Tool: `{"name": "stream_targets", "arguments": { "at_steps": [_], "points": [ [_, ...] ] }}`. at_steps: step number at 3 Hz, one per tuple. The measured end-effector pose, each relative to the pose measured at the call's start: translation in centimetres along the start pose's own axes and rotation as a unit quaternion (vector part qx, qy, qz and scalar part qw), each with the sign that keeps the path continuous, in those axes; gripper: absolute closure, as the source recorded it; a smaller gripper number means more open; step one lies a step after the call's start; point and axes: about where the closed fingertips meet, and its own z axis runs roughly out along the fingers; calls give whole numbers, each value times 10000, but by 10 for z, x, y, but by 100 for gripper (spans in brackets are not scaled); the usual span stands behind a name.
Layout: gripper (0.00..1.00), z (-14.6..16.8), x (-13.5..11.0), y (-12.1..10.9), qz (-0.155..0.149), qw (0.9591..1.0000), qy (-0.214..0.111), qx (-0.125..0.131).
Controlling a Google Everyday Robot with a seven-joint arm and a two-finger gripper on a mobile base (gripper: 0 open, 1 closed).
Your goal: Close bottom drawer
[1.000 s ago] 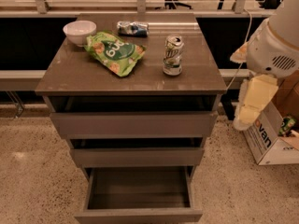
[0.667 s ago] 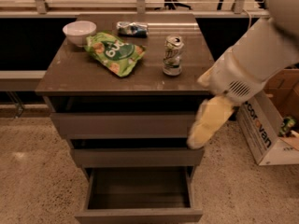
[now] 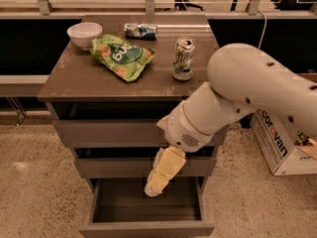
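Observation:
The bottom drawer (image 3: 146, 228) stands pulled far out at the foot of the grey-brown cabinet, its shallow box bare inside. The two drawers above it sit slightly out. My white arm reaches in from the right across the cabinet front. My gripper (image 3: 154, 188) hangs down over the open bottom drawer, in front of the middle drawer's panel (image 3: 109, 166), with its cream-coloured fingers pointing down toward the drawer's inside.
On the cabinet top (image 3: 74, 78) stand a white bowl (image 3: 84, 33), a green chip bag (image 3: 121, 56), a silver-and-blue can lying on its side and a soda can (image 3: 183, 58). A cardboard box (image 3: 280, 145) sits on the floor to the right. A dark low wall runs behind.
My arm has swung from the right side leftward and down across the cabinet front. The gripper has dropped from beside the cabinet to above the open bottom drawer. The drawers have not moved.

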Motion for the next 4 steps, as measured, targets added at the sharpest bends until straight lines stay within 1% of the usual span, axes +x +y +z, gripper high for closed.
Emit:
{"name": "stream_targets", "arguments": {
  "at_steps": [1, 2, 3, 4],
  "points": [
    [0, 17, 6, -13, 4, 9989, -123, -454],
    [0, 55, 16, -1, 22, 9930, -675, -969],
    [0, 118, 55, 33, 686, 9750, -1633, -1339],
    [0, 150, 101, 46, 1357, 9633, -1891, -1338]
  ]
}}
